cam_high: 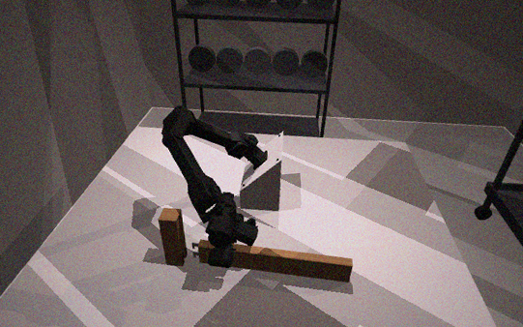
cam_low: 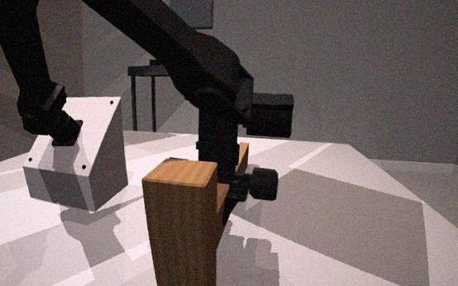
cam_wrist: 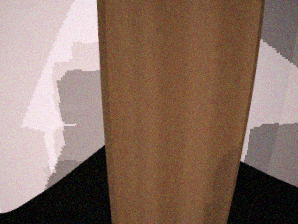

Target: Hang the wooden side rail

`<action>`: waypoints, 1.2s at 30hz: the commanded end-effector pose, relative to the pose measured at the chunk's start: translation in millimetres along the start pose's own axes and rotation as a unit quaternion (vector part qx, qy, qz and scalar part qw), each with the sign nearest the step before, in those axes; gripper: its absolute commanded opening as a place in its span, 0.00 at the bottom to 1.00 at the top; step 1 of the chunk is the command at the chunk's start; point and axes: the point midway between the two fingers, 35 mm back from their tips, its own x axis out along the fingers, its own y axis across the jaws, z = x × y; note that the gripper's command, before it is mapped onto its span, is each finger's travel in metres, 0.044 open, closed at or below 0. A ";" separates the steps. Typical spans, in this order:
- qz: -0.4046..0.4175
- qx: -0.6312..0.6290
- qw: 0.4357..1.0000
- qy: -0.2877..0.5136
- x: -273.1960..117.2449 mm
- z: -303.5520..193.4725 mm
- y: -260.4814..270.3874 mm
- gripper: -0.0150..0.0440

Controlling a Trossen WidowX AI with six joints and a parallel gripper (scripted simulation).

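Observation:
The wooden headboard post (cam_high: 168, 240) (cam_low: 182, 239) stands upright on the table. The wooden side rail (cam_high: 294, 263) (cam_low: 244, 153) (cam_wrist: 175, 75) lies to its right in the top view, its far end pointing away to the right. The two steel hooks (cam_high: 194, 248) on its near end face the post, with a small gap between them; they are not on the pins. The pins and slot interior are hidden. My gripper (cam_high: 221, 258) (cam_wrist: 153, 147) is shut on the rail near the hook end. Whether the far end touches the table is unclear.
A pale wedge-shaped block (cam_high: 261, 192) (cam_low: 110, 151) carries the arm's base, behind the rail. A rack (cam_high: 256, 87) with round weights stands behind the table (cam_high: 95, 263). A black frame (cam_high: 517, 137) stands at the right in the top view.

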 end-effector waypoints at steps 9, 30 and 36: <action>-0.008 0.002 1.000 0.001 -7.6 -0.3 -3.5 0.25; -0.008 0.002 1.000 0.001 -11.1 -0.3 -3.4 0.25; -0.008 0.002 1.000 0.001 -12.1 -0.3 -3.4 0.25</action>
